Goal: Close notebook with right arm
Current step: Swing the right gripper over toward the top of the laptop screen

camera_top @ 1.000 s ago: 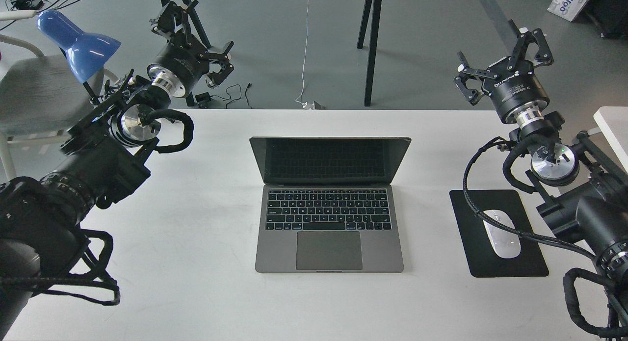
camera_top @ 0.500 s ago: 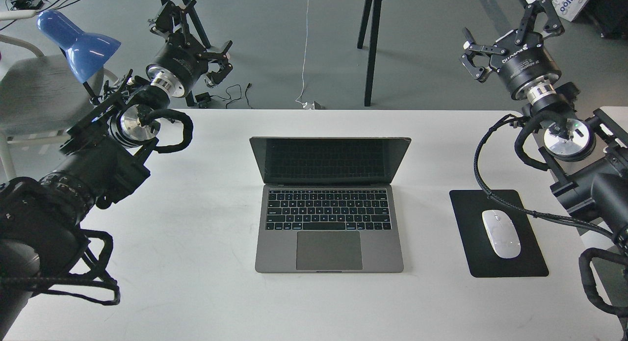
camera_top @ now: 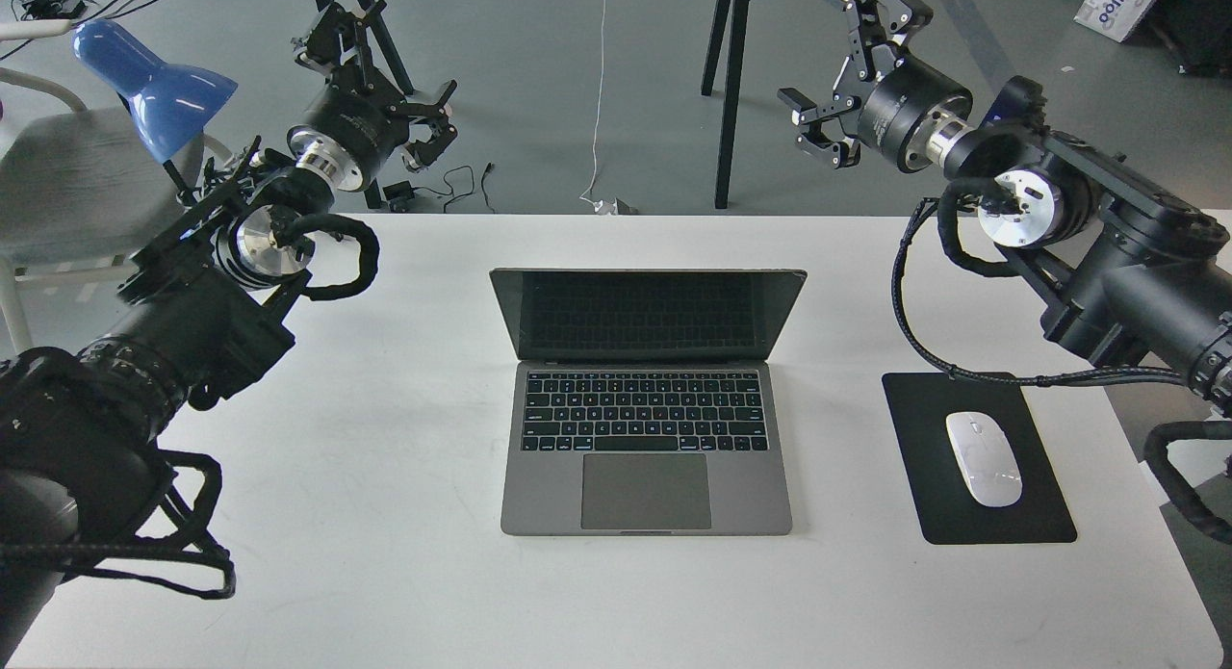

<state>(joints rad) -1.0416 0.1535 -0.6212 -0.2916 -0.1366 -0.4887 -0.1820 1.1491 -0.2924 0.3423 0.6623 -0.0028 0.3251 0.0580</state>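
Since the earlier frame, only my right arm (camera_top: 1078, 236) has moved: it has swung inward and up, carrying the right gripper (camera_top: 847, 67) from past the table's far right corner to a spot behind and right of the notebook (camera_top: 647, 399). Its jaws are spread wide and hold nothing.

That notebook sits open in the middle of the table (camera_top: 385, 573), keyboard toward me, its screen (camera_top: 647, 315) standing up at the far side with the hinge running left to right. What the next move turns on is this: the screen's top edge lies to the left of the right gripper and below it, on my side, well apart still. From the head view I judge the gripper has to get behind that edge and push it toward me and down, square to the hinge line.

My left gripper (camera_top: 385, 82) hangs out past the table's far left corner near the blue lamp (camera_top: 154, 77), fingers spread too, no nearer to the lid than the right one. Mouse (camera_top: 984, 457) and pad (camera_top: 1039, 515) lie under the right arm's cable, so I would keep the elbow high.
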